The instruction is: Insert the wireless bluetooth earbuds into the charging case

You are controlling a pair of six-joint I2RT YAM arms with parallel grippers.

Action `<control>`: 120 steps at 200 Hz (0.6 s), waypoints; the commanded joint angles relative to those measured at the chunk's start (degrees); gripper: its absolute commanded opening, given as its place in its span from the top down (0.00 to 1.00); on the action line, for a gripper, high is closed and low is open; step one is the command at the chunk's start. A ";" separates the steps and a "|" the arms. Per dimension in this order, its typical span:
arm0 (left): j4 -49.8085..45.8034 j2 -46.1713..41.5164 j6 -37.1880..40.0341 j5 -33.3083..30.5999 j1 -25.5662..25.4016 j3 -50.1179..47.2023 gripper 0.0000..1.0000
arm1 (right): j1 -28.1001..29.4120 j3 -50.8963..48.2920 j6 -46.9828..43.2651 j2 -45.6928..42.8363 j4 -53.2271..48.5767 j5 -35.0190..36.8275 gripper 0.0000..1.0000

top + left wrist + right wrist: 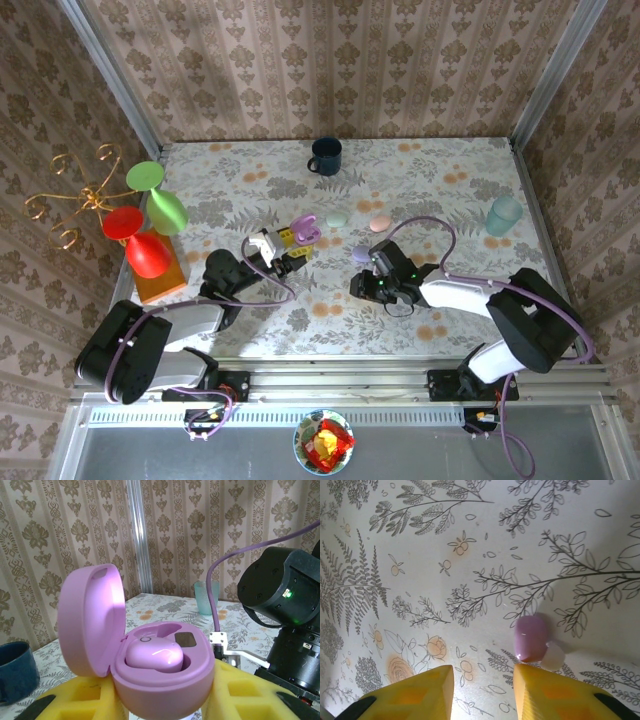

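Observation:
My left gripper is shut on the lilac charging case, yellow fingers on both sides. The lid stands open to the left. One lilac earbud sits in the near socket; the far socket looks hollow. A second lilac earbud with a whitish tip lies on the table. My right gripper hangs open just behind it. The earbud lies just beyond the right finger's tip, outside the gap.
A mint oval and a pink oval lie mid-table beyond the grippers. A blue mug stands at the back, a teal cup at the right, red and green goblets by an orange block at the left.

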 commanded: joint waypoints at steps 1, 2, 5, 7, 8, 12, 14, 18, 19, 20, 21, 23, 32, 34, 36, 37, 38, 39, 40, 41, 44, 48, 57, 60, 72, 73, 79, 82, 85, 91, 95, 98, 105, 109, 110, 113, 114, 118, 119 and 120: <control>2.05 -0.59 -1.07 -0.57 0.22 -0.99 0.69 | 1.33 2.40 -2.04 -2.56 -6.46 1.21 0.62; 2.05 -0.63 -1.11 -0.60 0.20 -0.99 0.69 | 1.44 2.48 -2.15 -2.66 -6.61 1.32 0.62; 2.01 -0.65 -1.13 -0.55 0.26 -1.00 0.69 | 1.60 2.71 -2.36 -3.05 -7.50 1.72 0.62; 1.98 -0.62 -1.12 -0.60 0.26 -1.07 0.69 | 1.74 2.84 -2.53 -3.33 -8.07 1.87 0.62; 1.98 -0.65 -1.13 -0.65 0.31 -1.03 0.69 | 1.82 2.91 -2.61 -3.43 -8.25 2.09 0.62; 2.02 -0.59 -1.20 -0.66 0.35 -1.02 0.69 | 2.05 3.21 -2.91 -3.89 -9.38 2.75 0.62; 1.98 -0.63 -1.15 -0.63 0.35 -1.07 0.69 | 2.14 3.42 -3.08 -4.11 -9.97 3.07 0.62; 1.97 -0.60 -1.11 -0.70 0.43 -0.97 0.69 | 2.44 3.84 -3.33 -4.49 -11.11 3.94 0.62; 1.97 -0.59 -1.08 -0.70 0.44 -0.99 0.69 | 2.48 3.94 -3.41 -4.54 -11.36 4.05 0.62; 1.97 -0.68 -1.11 -0.70 0.44 -0.95 0.69 | 2.54 4.08 -3.45 -4.61 -11.70 4.36 0.62; 2.02 -0.68 -1.08 -0.71 0.44 -0.93 0.69 | 2.58 4.20 -3.52 -4.69 -12.00 4.65 0.62; 2.00 -0.67 -1.08 -0.71 0.44 -0.96 0.69 | 2.78 4.46 -3.61 -4.81 -12.49 5.20 0.62; 2.05 -0.67 -0.72 -0.92 0.53 -0.93 0.69 | 3.33 5.79 -3.93 -4.86 -15.63 7.85 0.62; 2.01 -0.67 -0.57 -1.02 0.60 -1.00 0.69 | 3.42 6.07 -3.93 -4.86 -16.41 8.61 0.62; 2.05 -0.67 -0.40 -1.12 0.68 -1.05 0.69 | 3.47 6.49 -3.93 -4.86 -17.11 9.37 0.62; 2.05 -0.67 -0.38 -1.18 0.65 -1.07 0.69 | 3.48 6.67 -3.93 -4.86 -17.52 9.71 0.62; 2.06 -0.67 -0.32 -1.20 0.63 -1.08 0.69 | 3.53 6.81 -3.93 -4.81 -17.90 10.14 0.62; 2.10 -0.67 -0.29 -1.18 0.62 -1.08 0.69 | 3.64 7.01 -3.93 -4.79 -18.26 10.53 0.62; 2.08 -0.72 -0.23 -1.20 0.62 -1.04 0.69 | 3.69 7.20 -3.93 -4.78 -18.62 10.90 0.62; 2.07 -0.70 -0.16 -1.22 0.66 -1.07 0.69 | 3.72 7.38 -3.98 -4.73 -18.93 11.30 0.62; 2.02 -0.72 -0.10 -1.36 0.77 -1.07 0.69 | 3.96 7.92 -3.94 -4.50 -19.98 12.63 0.62; 2.04 -0.76 -0.09 -1.45 0.86 -0.96 0.69 | 4.34 8.70 -3.93 -4.24 -21.36 14.35 0.62; 1.97 -0.85 -0.10 -1.68 1.17 -0.95 0.69 | 5.14 10.50 -3.70 -3.24 -24.25 18.25 0.61; 2.01 -0.86 -0.13 -1.75 1.27 -0.99 0.69 | 5.42 11.16 -3.54 -2.80 -25.17 19.49 0.61; 2.03 -0.92 -0.11 -1.93 1.82 -0.83 0.69 | 6.34 13.85 -3.01 -0.43 -28.48 24.06 0.60; 2.04 -0.93 -0.10 -1.94 1.88 -0.87 0.69 | 6.49 14.14 -2.90 -0.23 -28.70 24.43 0.60; 1.97 -0.94 -0.08 -1.94 2.21 -0.93 0.69 | 6.96 15.65 -2.49 1.30 -31.37 26.45 0.59; 2.04 -0.92 -0.15 -1.94 2.36 -0.99 0.69 | 7.24 16.24 -2.38 2.04 -32.33 27.34 0.59; 2.03 -1.01 -0.19 -1.94 2.56 -1.00 0.69 | 7.48 17.08 -2.28 2.85 -33.21 28.13 0.59; 2.03 -1.09 -0.31 -1.94 2.86 -1.09 0.70 | 8.08 18.68 -2.52 4.38 -34.80 29.64 0.58; 2.02 -1.12 -0.39 -1.94 3.12 -1.07 0.69 | 8.49 19.70 -2.58 5.39 -35.87 30.78 0.58; 1.98 -1.18 -0.46 -2.04 3.24 -1.22 0.70 | 8.83 20.53 -2.68 6.10 -36.77 31.60 0.58; 1.98 -1.25 -0.66 -2.07 3.57 -1.34 0.70 | 9.56 22.29 -3.07 8.01 -38.40 33.25 0.58; 2.04 -1.36 -0.70 -2.11 3.85 -1.48 0.70 | 9.99 23.30 -3.34 9.15 -39.31 34.05 0.58; 2.05 -1.37 -0.70 -2.11 3.86 -1.50 0.70 | 10.08 23.61 -3.37 9.36 -39.56 34.26 0.58; 1.98 -1.45 -0.79 -2.19 3.99 -1.60 0.70 | 10.40 24.29 -3.66 10.17 -40.27 34.74 0.58; 2.02 -1.46 -0.79 -2.20 4.06 -1.65 0.70 | 10.55 24.59 -3.71 10.30 -40.48 35.00 0.58; 1.99 -1.55 -0.85 -2.28 4.23 -1.74 0.70 | 10.94 25.67 -4.03 11.53 -41.33 35.71 0.58; 1.98 -1.59 -0.86 -2.33 4.27 -1.81 0.70 | 11.04 25.93 -4.11 11.82 -41.58 35.92 0.58; 2.02 -1.62 -0.87 -2.35 4.29 -1.89 0.70 | 11.13 26.20 -4.20 12.05 -41.79 36.12 0.58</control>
